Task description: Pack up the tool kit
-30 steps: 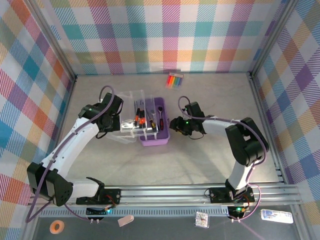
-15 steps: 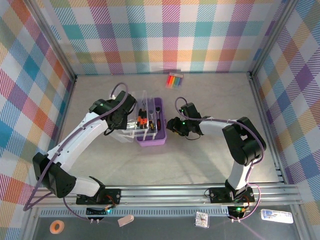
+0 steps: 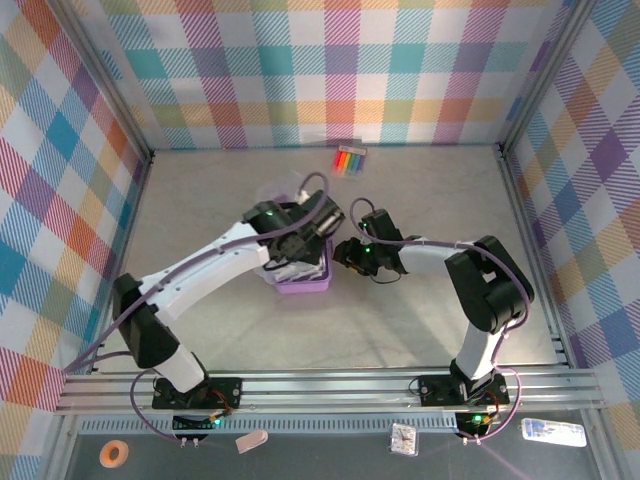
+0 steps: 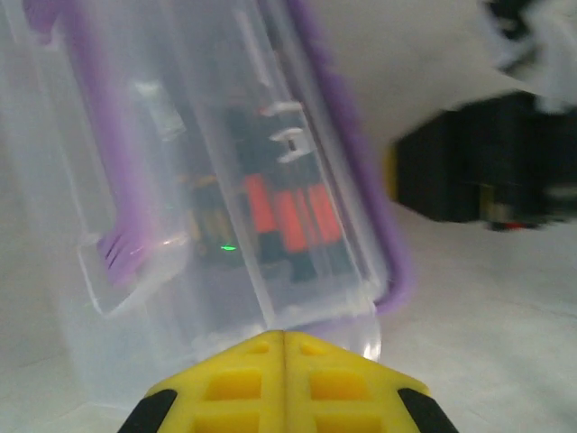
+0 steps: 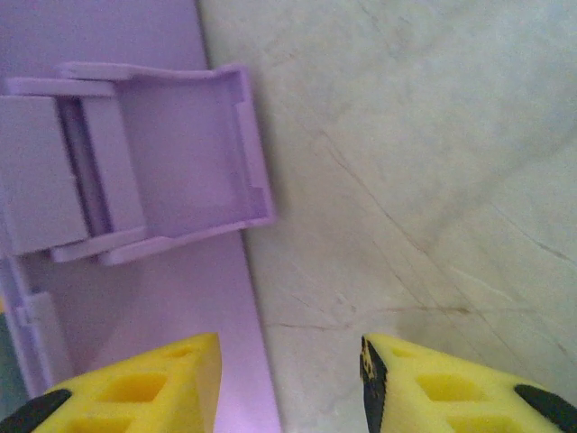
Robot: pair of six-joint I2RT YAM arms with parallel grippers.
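The tool kit [image 3: 300, 283] lies mid-table, its purple base showing under my left arm. In the left wrist view its clear lid [image 4: 180, 180] is folded over the base rim [image 4: 365, 189], with black-and-orange screwdrivers [image 4: 288, 212] visible through it. My left gripper [image 4: 285, 338] is nearly shut, its tips holding the lid's near edge; from above it [image 3: 308, 243] sits over the case. My right gripper [image 5: 288, 361] is open at the case's right side, one finger [image 5: 135, 392] over the purple wall below the purple handle [image 5: 153, 162], the other over bare table.
A small rainbow-striped packet [image 3: 349, 159] lies near the back wall. Checked walls close the table on three sides. The right gripper's black body [image 4: 487, 176] stands close beside the case. Bare table [image 3: 400, 330] lies in front of the case.
My left arm has swung right across the case, carrying the clear lid from lying open on the left to over the purple base. The right gripper stayed at the case's right side.
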